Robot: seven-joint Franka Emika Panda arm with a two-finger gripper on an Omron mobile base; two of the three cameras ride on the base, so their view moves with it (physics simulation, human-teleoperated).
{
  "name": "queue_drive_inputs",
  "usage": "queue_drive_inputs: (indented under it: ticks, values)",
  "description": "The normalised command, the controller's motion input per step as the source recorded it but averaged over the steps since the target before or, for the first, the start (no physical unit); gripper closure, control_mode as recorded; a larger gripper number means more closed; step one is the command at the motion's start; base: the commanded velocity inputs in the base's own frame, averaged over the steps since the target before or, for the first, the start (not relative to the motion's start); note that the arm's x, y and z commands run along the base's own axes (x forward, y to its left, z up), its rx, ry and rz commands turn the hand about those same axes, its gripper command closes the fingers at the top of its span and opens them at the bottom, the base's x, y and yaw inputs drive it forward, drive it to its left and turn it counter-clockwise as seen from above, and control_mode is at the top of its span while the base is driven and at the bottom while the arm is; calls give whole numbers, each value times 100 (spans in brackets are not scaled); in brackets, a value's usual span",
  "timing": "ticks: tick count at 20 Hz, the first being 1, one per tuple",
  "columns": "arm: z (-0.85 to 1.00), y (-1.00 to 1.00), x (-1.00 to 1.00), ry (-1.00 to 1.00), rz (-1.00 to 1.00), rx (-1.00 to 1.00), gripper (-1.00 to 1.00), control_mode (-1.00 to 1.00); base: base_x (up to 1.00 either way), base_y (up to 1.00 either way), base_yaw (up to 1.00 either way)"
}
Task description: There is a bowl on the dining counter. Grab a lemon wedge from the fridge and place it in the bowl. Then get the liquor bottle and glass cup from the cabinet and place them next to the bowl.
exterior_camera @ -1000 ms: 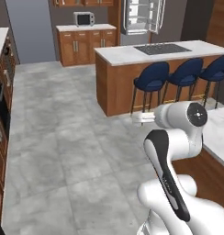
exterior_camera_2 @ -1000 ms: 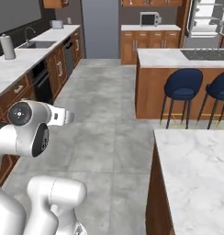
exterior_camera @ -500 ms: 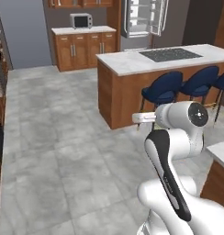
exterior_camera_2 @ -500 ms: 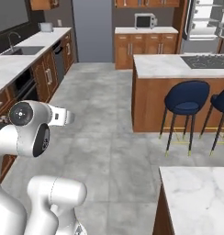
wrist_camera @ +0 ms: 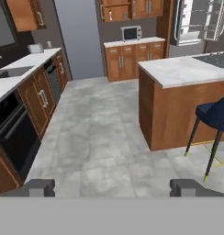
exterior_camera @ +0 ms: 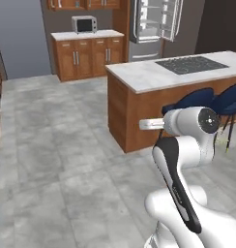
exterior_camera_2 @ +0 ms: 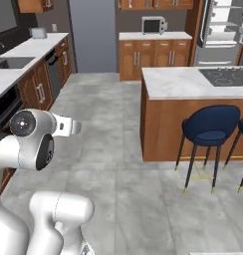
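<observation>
Grey fridge (exterior_camera: 154, 22) stands far across the floor, doors open; gripper (wrist_camera: 113, 187) is spread wide and empty, so step one: drive over for the lemon wedge.

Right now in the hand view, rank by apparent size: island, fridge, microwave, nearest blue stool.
1. island
2. blue stool and fridge: similar; the stool is cropped and nearer, so unranked
3. microwave, smallest, though far off

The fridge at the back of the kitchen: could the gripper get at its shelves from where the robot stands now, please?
Probably not. The fridge stands open far across the floor, beyond the island, while the open, empty gripper hangs near the base.
</observation>
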Motion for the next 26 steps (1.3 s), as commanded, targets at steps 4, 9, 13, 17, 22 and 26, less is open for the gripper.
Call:
queue_drive_inputs:
  ticks: [4, 9, 13, 17, 22, 26]
  values:
    - [0, 0, 0, 0, 0, 0, -100, 100, 100, 35, -6]
    - [0, 0, 0, 0, 0, 0, -100, 100, 100, 34, -7]
    - [0, 0, 0, 0, 0, 0, -100, 100, 100, 29, -7]
    - [0, 0, 0, 0, 0, 0, -100, 100, 100, 29, -9]
    - [0, 0, 0, 0, 0, 0, -100, 100, 100, 35, -11]
    - [0, 0, 0, 0, 0, 0, -100, 100, 100, 36, -11]
